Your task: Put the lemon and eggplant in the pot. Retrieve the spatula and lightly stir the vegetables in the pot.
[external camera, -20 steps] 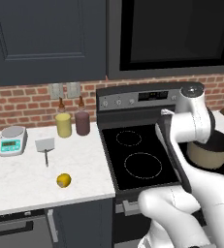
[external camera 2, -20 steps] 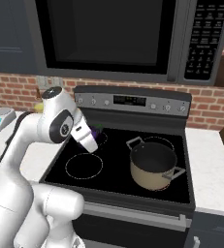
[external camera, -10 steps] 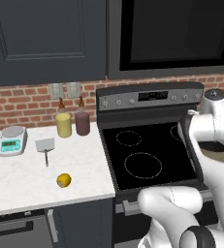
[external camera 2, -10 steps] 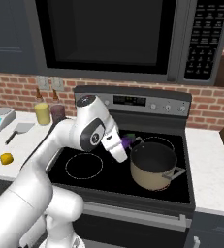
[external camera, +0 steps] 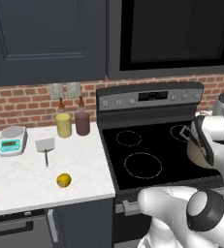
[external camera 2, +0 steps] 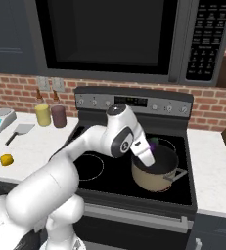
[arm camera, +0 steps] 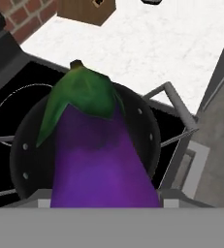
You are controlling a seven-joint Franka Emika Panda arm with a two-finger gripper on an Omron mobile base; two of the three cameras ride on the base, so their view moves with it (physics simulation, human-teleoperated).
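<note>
Eggplant (arm camera: 96, 160) pinched in the jaws, hanging right over the pot (external camera 2: 156, 178) — next it just needs letting go. Lemon (external camera: 63, 180) waits on the counter (external camera: 21, 174).

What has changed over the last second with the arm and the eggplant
The arm swung right across the stove, carrying the eggplant between its fingers from the left burners to above the pot. Nothing was let go. The lemon, the spatula and the pot stayed where they were.
</note>
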